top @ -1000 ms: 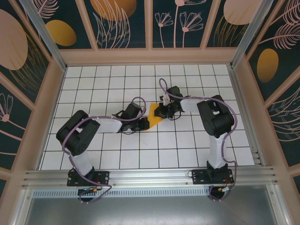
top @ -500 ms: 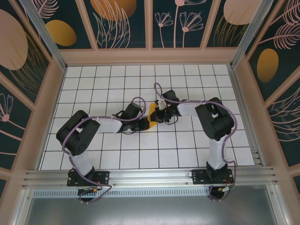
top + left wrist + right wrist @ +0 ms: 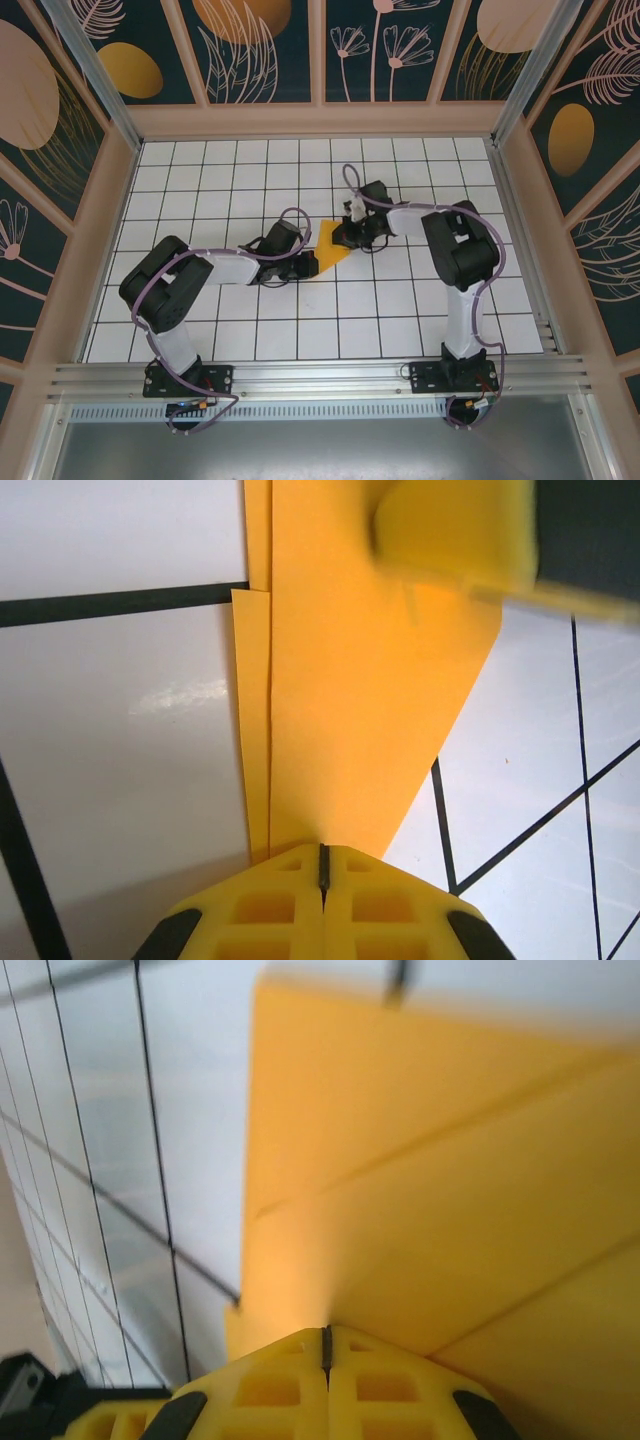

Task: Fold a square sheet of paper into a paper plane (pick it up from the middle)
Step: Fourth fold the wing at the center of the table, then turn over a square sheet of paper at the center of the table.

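From above: found the paper (image 3: 331, 245), folded into a small triangle, flat on the worktop (image 3: 230, 330) between left tool (image 3: 306, 263) and right tool (image 3: 346, 238), both touching it. Saw bare worktop open on every side of both tools but where the paper lies.

Left wrist: noted jaws nearly shut, paper most likely pinched, tips at the paper's near edge, layered edges running ahead.

Right wrist: likewise nearly shut, resting on stacked layers.

Judged it light, limp, slippery and easily torn; best pinched at a free edge.
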